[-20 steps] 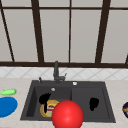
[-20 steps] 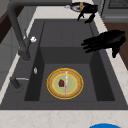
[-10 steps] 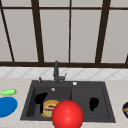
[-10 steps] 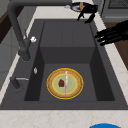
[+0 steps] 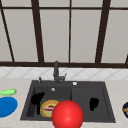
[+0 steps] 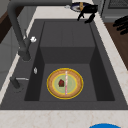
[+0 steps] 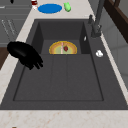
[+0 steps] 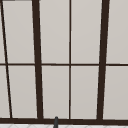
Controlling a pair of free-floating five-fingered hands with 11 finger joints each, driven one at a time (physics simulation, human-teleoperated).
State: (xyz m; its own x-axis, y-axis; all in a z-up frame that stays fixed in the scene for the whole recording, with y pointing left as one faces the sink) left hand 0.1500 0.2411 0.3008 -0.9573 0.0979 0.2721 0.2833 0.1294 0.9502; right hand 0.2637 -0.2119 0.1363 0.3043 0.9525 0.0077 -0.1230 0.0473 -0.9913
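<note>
1. Now, over to the left hand (image 5: 37, 98): in the front view, hanging above the left basin of the dark sink (image 5: 82, 84), just up-left of the plate (image 5: 44, 111), no contact with it.
2. From the right side, the right hand (image 7: 23, 53) out by the sink's front rim, fingers loose, a little apart, drooping toward the basin, nothing in them.
3. From the left side, just the left hand's fingers (image 6: 122, 23) at the frame's right edge, straight and spread.
4. And the right hand (image 5: 93, 103): parked in the air above the right basin; from the left side seen at the far end (image 6: 87, 11), close by the dark bowl (image 6: 76, 6) on the counter, fingers dangling apart, holding nothing.
5. Down to the plate itself (image 6: 48, 83): round, yellow-rimmed, flat on the floor of the left basin, face up, well apart from both hands.
6. Across its middle, a pale pink strip (image 6: 66, 83), long axis along the sink's length, ends toward the left and right counters; just beside it, toward the faucet (image 5: 56, 71), a small red-brown piece (image 6: 61, 83).
7. Up front, a big red ball (image 5: 67, 115), overlapping the plate's right edge in the front view.
8. Off on the left counter, a blue plate (image 5: 6, 106) with a green vegetable (image 5: 8, 92) just behind it.
</note>
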